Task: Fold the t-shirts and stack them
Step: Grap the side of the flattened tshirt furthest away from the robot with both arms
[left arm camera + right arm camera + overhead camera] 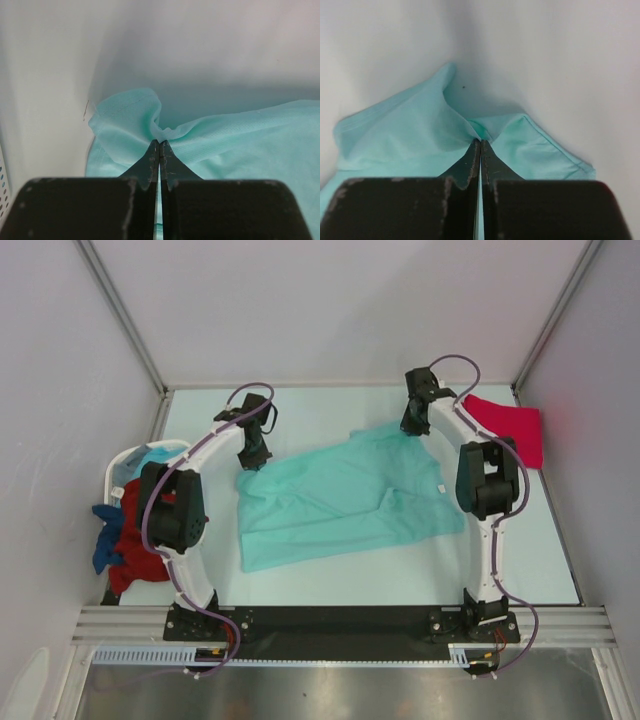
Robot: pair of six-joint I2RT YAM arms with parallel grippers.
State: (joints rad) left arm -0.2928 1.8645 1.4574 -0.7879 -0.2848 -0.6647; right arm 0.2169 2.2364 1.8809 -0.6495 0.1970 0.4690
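The light teal t-shirt (pixel 340 505) lies spread out, a little wrinkled, in the middle of the table (pixel 420 575). The left gripper (pixel 159 143) is closed tight on its far left corner, and the cloth bunches up at the tips. The right gripper (pixel 480 141) pinches the far right corner in the same way. A pinkish-red t-shirt (pixel 512 430) lies at the far right side, apart from the teal one. At the left, a dark red t-shirt (pixel 140 552) and a blue t-shirt (pixel 102 548) spill from the white basket (pixel 120 466).
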